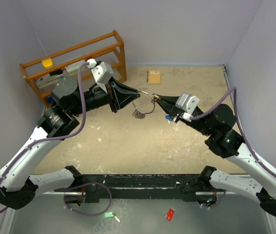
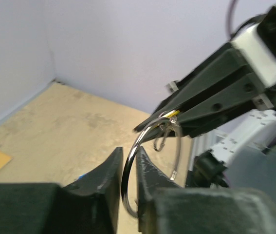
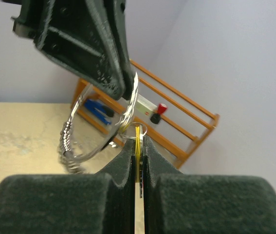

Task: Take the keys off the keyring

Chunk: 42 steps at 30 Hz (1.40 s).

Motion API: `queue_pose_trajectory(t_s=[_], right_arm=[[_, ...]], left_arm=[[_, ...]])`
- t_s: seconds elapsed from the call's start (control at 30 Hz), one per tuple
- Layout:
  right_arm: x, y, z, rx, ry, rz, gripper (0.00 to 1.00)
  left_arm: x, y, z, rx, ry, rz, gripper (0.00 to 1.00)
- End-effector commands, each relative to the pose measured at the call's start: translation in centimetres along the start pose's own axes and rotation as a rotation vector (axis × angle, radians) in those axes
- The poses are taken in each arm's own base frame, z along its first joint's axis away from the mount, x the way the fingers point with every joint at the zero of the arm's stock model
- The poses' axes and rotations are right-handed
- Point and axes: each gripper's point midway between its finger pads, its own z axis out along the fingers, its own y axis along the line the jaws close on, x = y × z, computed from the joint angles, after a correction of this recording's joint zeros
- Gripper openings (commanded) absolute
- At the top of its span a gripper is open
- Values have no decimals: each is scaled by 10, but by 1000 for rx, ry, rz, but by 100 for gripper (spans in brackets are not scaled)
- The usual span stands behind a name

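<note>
The keyring (image 1: 146,103), a thin silver wire ring, hangs in the air between my two grippers above the middle of the table. My left gripper (image 1: 134,96) is slightly open around the ring's left side; in the left wrist view the ring (image 2: 127,181) passes between its fingertips. My right gripper (image 1: 158,98) is shut on a flat yellow-headed key (image 3: 138,142), which joins the big ring through a small ring. Several silver keys (image 1: 138,114) dangle from the bottom of the ring and also show in the right wrist view (image 3: 67,146).
A wooden rack (image 1: 74,57) stands at the back left, with a small tan notebook (image 1: 153,76) to its right. A small blue piece (image 1: 168,117) lies under the right gripper. A green tag (image 1: 108,214) and a red tag (image 1: 169,213) lie on the grey strip in front of the arm bases.
</note>
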Motion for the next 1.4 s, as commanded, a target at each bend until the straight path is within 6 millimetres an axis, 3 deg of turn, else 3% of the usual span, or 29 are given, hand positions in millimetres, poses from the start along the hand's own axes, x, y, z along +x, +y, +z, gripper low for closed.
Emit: queue_pose_trajectory(t_s=[0.0,0.27,0.33,0.43,0.5,0.7,0.97,1.17,1.37], right_arm=[[-25,-52,-12,214,36,-83,0],[-47,-90,-10,328,94,-182,0],[-50,-85,2,265,108,-187,0],[-45,-61,26,84,155,-174,0],[-40,-62,33,82,175,-184,0],[-57,-67,18,118,128,-199,0],[-81,-69,4,120,65,-216,0],[-80,-70,7,119,72,-225,0],[-75,-72,9,130,86,-226,0]], left_arm=[[0,33,-8,-196,-37,10,26],[14,36,-9,-193,-79,7,40],[15,39,-7,-196,-102,15,41],[18,48,-1,-218,-122,31,41],[18,55,3,-241,-131,44,40],[14,78,11,-324,-161,104,40],[30,92,9,-385,-135,122,37],[15,85,-7,-383,-256,168,37],[-21,74,-16,-355,-450,187,38]])
